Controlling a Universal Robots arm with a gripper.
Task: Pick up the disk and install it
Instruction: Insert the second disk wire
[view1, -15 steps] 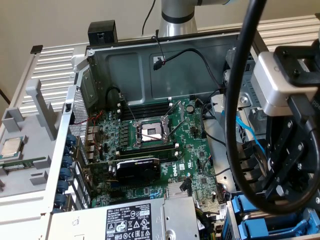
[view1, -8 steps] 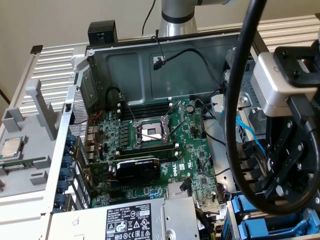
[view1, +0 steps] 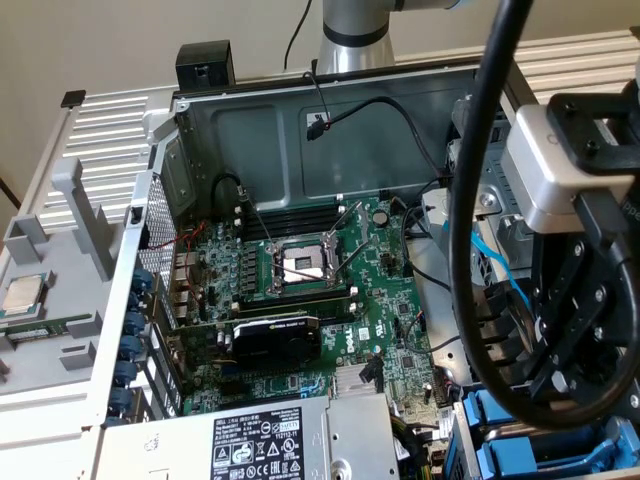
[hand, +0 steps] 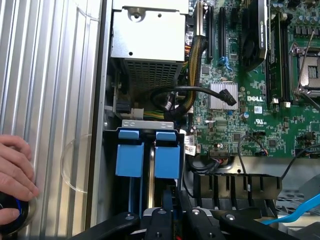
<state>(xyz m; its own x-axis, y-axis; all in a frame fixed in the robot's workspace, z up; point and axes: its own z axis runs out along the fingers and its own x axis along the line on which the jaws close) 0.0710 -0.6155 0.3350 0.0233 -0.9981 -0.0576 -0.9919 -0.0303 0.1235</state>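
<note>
A thick black cable loops right in front of me. Just behind it the gripper hangs over the corner of the open computer case on the exterior view's right. From the wrist view, the gripper has its black fingers drawn close together with barely a slit between them. I cannot tell whether they nip anything.

Straight ahead of the fingers, the disk stands on edge in the drive bay, clipped in its blue carrier. A second blue carrier sits just beside it in the next slot. A dark gap runs between the two.

Off to one side, a person's hand rests on the ribbed metal surface outside the case. Its fingertips touch a dark round object.

Beyond the bay sits the grey power-supply box, with a bundle of black and yellow wires curling out next to it.

Further in lies the green motherboard, carrying a black graphics card and the open processor socket.

On the exterior view's left, outside the case, a small square silver chip lies on a grey tray.

At the far side the arm's silver column rises behind the case wall.
</note>
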